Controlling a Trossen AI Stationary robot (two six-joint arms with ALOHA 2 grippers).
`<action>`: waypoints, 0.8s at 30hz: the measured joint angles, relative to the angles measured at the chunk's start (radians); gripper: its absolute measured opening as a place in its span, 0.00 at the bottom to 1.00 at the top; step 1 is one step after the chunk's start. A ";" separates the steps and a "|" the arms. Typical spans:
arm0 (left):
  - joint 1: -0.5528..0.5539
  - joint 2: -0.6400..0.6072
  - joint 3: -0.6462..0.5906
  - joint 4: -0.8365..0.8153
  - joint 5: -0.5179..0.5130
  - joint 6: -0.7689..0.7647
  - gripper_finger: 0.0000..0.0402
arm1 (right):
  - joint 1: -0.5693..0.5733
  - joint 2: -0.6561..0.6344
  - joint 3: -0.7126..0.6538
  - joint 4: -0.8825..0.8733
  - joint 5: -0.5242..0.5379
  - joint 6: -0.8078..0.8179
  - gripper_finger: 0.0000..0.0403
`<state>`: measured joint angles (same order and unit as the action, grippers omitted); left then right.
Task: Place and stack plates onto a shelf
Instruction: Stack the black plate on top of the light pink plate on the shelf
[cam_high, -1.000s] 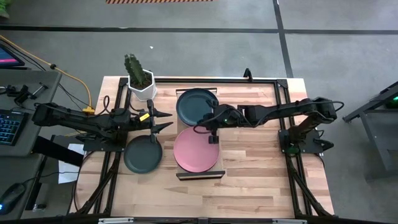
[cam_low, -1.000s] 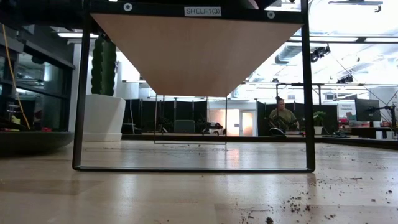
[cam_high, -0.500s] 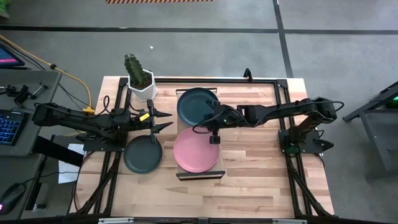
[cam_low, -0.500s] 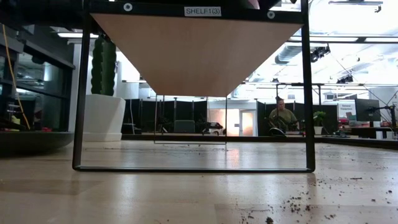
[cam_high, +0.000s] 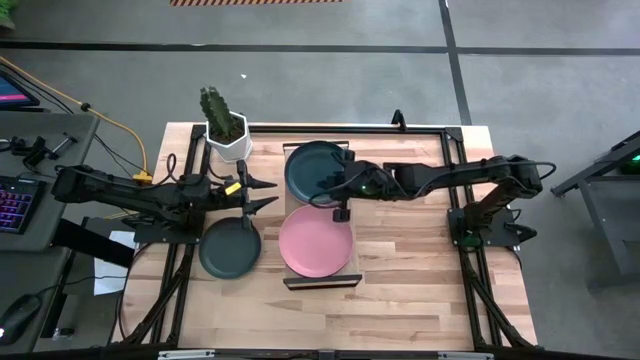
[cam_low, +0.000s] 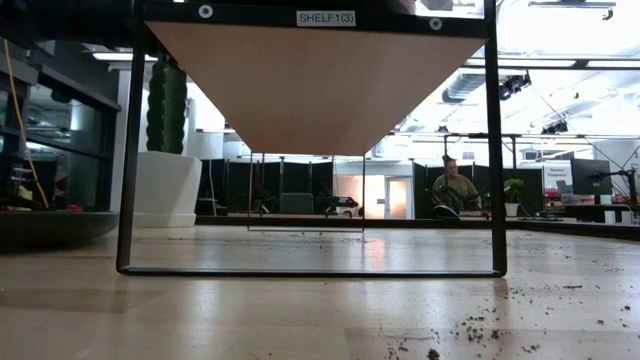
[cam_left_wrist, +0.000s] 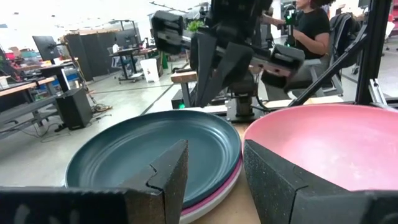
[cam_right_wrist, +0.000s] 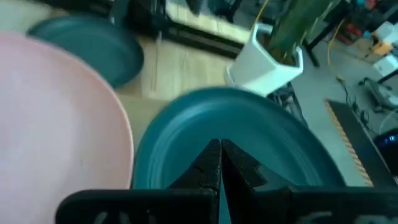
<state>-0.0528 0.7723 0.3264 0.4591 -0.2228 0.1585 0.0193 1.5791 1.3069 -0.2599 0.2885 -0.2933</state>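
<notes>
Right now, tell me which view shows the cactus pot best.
The high view: the cactus pot stands whole at the table's far-left corner. The low view shows its side behind the shelf leg, and the right wrist view shows it blurred. The left wrist view misses it.

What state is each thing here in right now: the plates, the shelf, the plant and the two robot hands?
Teal stack: on the shelf, a pink plate under the top one.
Pink plate: flat on the shelf, bare.
Dark plate: on the table, off the shelf.
Cactus pot: upright.
Left tool: open, holding nothing.
Right tool: shut, holding nothing, above the shelf.
</notes>
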 joint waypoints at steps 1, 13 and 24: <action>0.000 0.000 0.000 -0.006 0.000 0.000 0.36 | 0.000 0.000 0.007 -0.031 0.006 0.003 0.00; 0.000 0.000 0.000 -0.038 0.004 -0.026 0.36 | 0.007 -0.172 -0.140 -0.193 0.108 0.150 0.00; 0.000 0.000 0.000 -0.006 0.004 -0.016 0.36 | 0.052 -0.614 -0.720 0.572 0.059 0.099 0.00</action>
<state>-0.0532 0.7719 0.3267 0.4531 -0.2192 0.1421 0.0717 0.9655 0.5872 0.3120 0.3478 -0.1938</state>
